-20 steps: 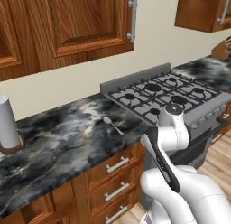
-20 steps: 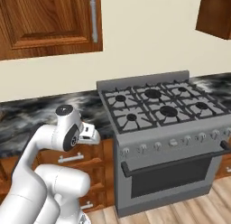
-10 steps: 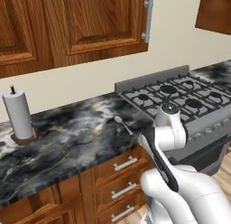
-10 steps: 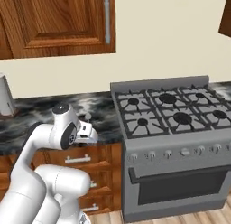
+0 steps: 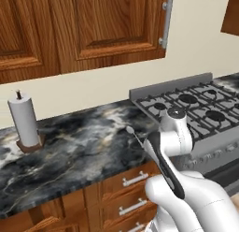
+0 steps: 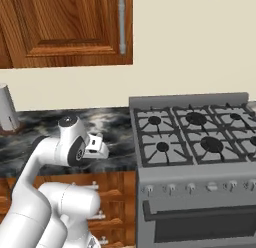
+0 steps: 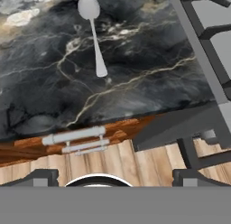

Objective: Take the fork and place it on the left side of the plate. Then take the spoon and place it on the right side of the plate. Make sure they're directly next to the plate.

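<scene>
Wooden wall cabinets [image 5: 84, 30] are seen across the top of the left base view, a long metal handle [image 5: 165, 23] being fixed near the upper right. The gas stove [image 6: 200, 142] is spread over the right half of the right base view, with black grates on a grey top and an oven door below. The dark marbled desk [image 5: 79, 151] is laid across the middle left of the left base view, with wooden drawers [image 5: 126, 193] under its front edge. The white arm [image 5: 172, 147] is raised from the lower right of that view, and its hand is held out over the front edge of the desk. A paper towel roll [image 5: 24, 121] is stood upright on a brown base at the left edge, well apart from the arm. The gripper [image 7: 113, 175] is found at the bottom of the hand view, the jaws being spread wide with nothing between them. The spoon [image 7: 92, 31] is seen at the top centre of the hand view, lying flat on the desk, its bowl toward the top of the frame and its handle pointed downward, left of the stove's edge. In the left base view the spoon [image 5: 133, 134] is shown at the centre, just left of the arm.
</scene>
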